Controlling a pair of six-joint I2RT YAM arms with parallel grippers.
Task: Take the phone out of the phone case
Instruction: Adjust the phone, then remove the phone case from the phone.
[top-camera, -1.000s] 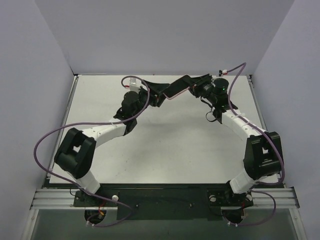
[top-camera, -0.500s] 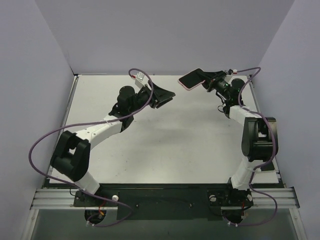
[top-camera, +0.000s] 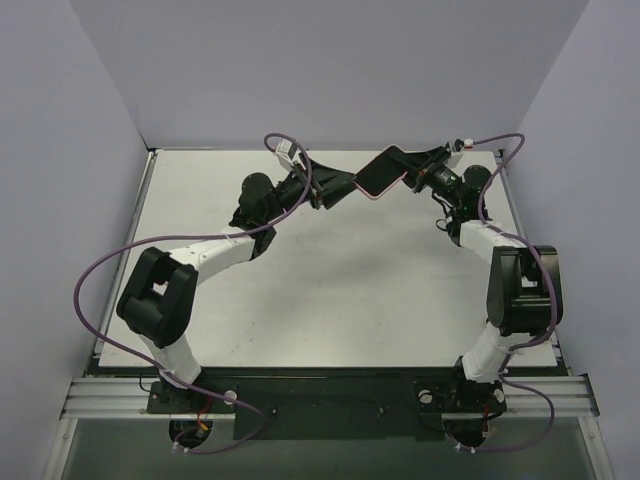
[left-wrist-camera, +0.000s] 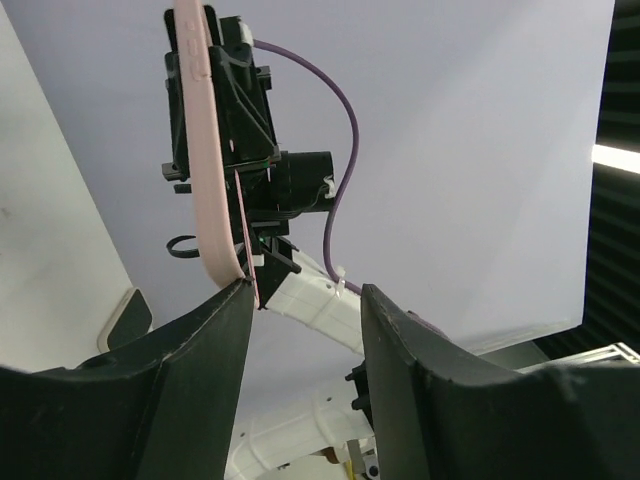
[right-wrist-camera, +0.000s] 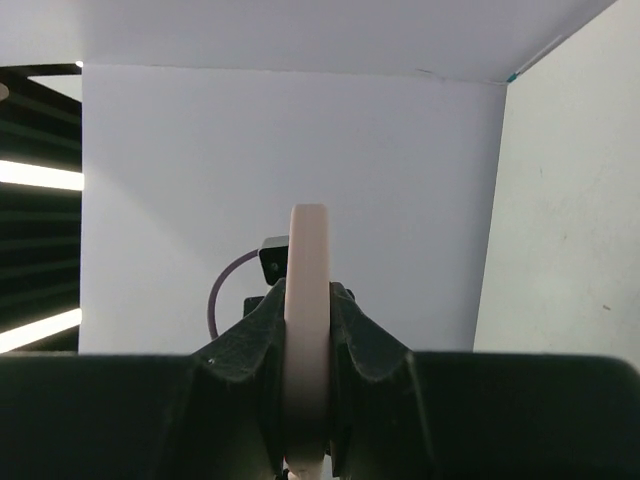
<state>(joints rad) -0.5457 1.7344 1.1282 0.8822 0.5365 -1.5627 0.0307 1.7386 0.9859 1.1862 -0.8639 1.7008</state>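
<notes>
Top of phone case (left-wrist-camera: 208, 160) off-frame

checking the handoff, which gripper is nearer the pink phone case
Right: the right gripper is shut on the phone case; the left gripper is open, one fingertip at its corner.

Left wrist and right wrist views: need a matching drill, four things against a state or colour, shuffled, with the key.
Things:
1. left gripper
2. right gripper
3. phone case
4. cable

States and colours:
A. purple
B. shut on the phone case
C. open, one finger at the end of the case
D. pink, held up off the table

Pairs: 1-C; 2-B; 3-D; 4-A
</notes>
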